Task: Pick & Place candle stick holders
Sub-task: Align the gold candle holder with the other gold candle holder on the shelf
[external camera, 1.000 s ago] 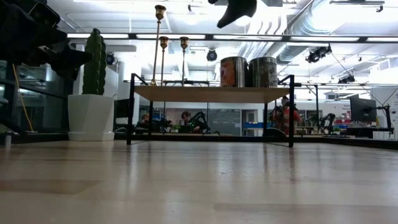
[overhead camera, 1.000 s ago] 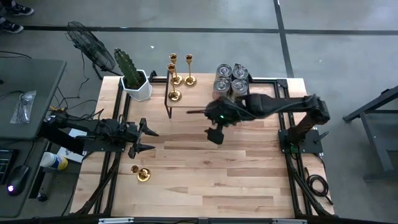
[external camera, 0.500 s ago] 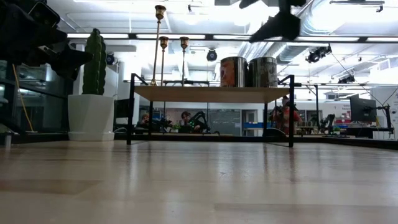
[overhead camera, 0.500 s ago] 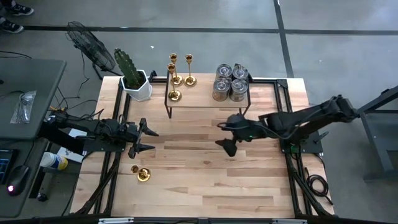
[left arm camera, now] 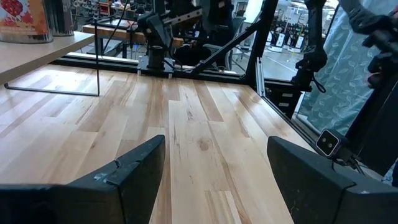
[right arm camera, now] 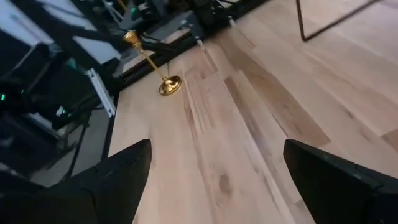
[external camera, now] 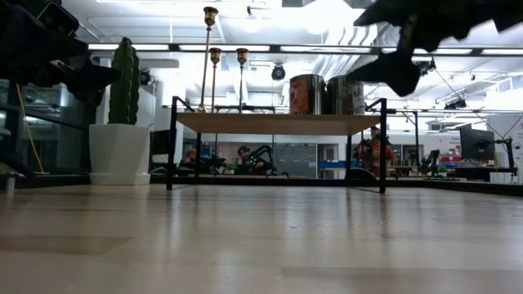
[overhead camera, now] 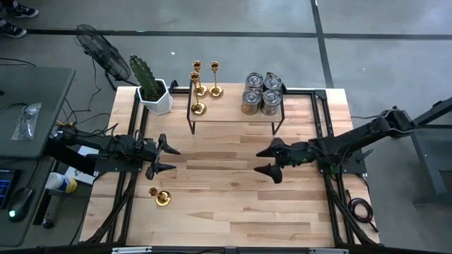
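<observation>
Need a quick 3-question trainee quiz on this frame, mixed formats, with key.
1. True or false: the right gripper holds a gold candlestick.
2. How many gold candlesticks stand on the raised shelf? A) two B) three C) four
3. Fill in: the fourth gold candlestick is on the table, nearest the ____ gripper.

Key
1. False: its jaws are open and empty, above bare table in front of the shelf.
2. B; three, beside four silver cans.
3. Left: the left gripper, open too, is just beyond it.
</observation>
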You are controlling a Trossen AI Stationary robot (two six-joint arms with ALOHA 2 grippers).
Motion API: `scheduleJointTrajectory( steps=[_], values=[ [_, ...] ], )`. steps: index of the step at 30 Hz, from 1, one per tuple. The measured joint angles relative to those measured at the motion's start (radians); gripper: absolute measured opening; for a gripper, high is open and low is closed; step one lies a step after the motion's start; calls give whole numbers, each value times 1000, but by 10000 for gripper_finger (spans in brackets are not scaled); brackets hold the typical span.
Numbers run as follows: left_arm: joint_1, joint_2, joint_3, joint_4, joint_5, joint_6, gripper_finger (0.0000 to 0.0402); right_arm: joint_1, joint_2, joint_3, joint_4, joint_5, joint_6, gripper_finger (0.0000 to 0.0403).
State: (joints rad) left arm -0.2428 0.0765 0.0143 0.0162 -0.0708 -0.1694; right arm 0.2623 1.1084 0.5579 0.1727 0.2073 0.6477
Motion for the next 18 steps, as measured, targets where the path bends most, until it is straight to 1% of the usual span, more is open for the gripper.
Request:
scheduleJointTrajectory(
  steps=[4, 6, 8, 12, 18],
  values=[
    [0, 0, 0, 0, 0, 0, 277, -2, -51, -117, 132, -6, -91, 356],
    [0, 0, 0, 0, 0, 0, 277, -12, -91, -168, 176, -7, -100, 350],
    [0, 0, 0, 0, 0, 0, 277, -23, -143, -219, 185, -7, -94, 338],
    [0, 0, 0, 0, 0, 0, 277, -45, -259, -302, 184, -7, -102, 294],
    [0, 0, 0, 0, 0, 0, 277, -49, -414, -396, 184, -8, -155, 208]
  ],
)
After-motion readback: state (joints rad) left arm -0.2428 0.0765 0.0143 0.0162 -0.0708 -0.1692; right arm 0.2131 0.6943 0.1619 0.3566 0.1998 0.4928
